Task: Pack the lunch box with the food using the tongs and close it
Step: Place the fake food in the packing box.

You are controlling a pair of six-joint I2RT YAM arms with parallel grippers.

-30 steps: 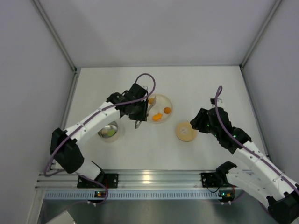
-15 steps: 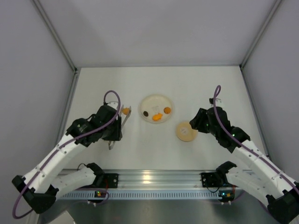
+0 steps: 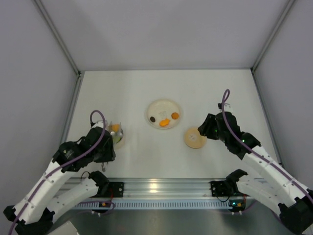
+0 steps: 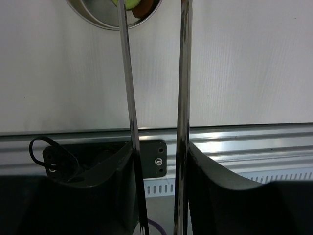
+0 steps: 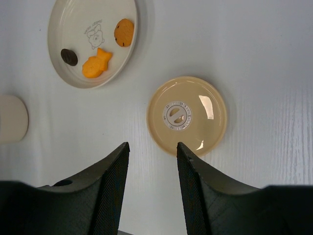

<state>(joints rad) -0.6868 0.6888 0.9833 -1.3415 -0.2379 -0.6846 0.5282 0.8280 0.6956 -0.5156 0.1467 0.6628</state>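
Left tool (image 4: 160, 147) grasps thin silvery metal tongs (image 4: 184, 73) mid-arm; likely slick, springy. Right tool (image 5: 152, 147) released; flat round tan lid (image 5: 187, 115) ahead, probably light, take rim.

White worktop (image 3: 146, 156) is lying matte and evenly lit, showing no shadows of note. Pale grey panels (image 3: 166, 34) are enclosing its far, left and right edges. Ribbed aluminium rail (image 3: 161, 186) is running along its near edge.
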